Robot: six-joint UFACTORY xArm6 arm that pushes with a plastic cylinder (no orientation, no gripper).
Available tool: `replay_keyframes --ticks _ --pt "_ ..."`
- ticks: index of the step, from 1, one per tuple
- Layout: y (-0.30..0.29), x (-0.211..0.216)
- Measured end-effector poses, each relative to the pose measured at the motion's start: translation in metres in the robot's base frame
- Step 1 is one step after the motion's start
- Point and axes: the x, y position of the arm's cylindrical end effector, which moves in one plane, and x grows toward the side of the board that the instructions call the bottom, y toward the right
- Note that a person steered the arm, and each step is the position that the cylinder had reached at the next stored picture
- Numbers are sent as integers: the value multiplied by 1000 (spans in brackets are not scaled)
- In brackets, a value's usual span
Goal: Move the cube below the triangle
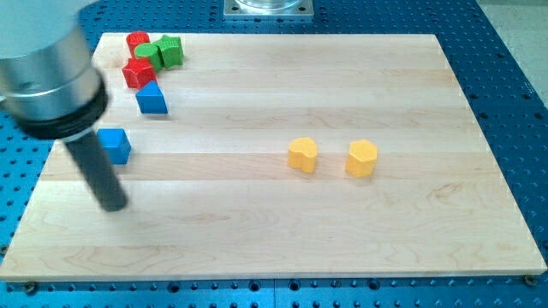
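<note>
A blue cube [115, 145] sits near the board's left edge. A blue triangle-like block [151, 98] lies above it and slightly to the right, apart from it. My tip [112, 205] rests on the board just below the blue cube, a short gap away. The dark rod rises up and left from the tip, passing the cube's left side, into a large grey cylinder [47, 73] that covers the view's upper left corner.
At the top left a red cylinder [137, 41], a green block [169, 51], a green round block [150, 56] and a red star-like block [138, 73] cluster together. Two yellow blocks [302, 155] [362, 158] sit mid-board. The wooden board [282, 231] lies on a blue perforated table.
</note>
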Motion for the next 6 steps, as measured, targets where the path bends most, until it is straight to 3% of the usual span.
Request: replay_keyframes --ticks 1,3,6 --pt "-7 -37" --pt "31 -136" --pt "85 -156"
